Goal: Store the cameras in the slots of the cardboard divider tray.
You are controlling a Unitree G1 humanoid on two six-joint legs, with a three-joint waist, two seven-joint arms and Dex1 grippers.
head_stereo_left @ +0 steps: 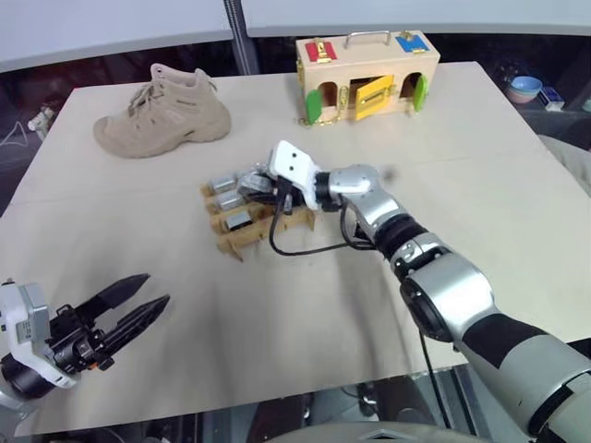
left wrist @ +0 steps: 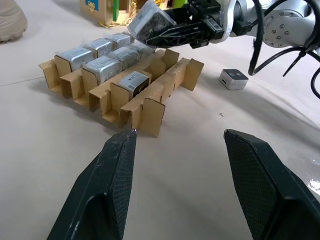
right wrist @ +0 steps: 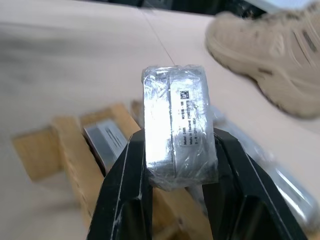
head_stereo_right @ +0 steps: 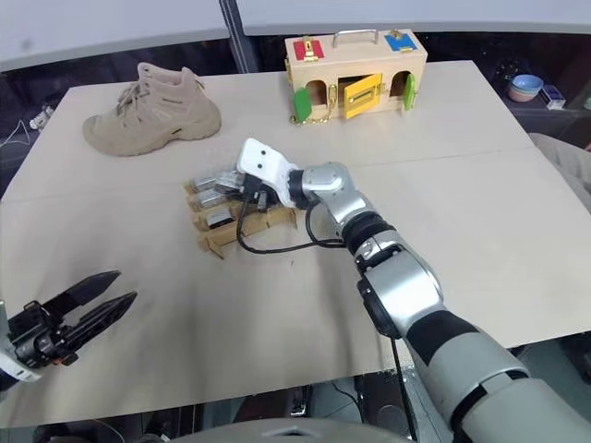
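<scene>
Your right gripper (right wrist: 177, 165) is clamped on a foil-wrapped camera (right wrist: 177, 132) at mid-frame, over the cardboard divider tray (left wrist: 145, 107). The camera's label carries a small square code and fine print too small to read. Several wrapped cameras (left wrist: 102, 65) already sit in the tray's slots. One black-topped silver camera (left wrist: 233, 78) lies on the bench (head_stereo_left: 277, 314) just beside the tray. Your left gripper (head_stereo_left: 129, 309) hangs half-spread and empty at lower left.
</scene>
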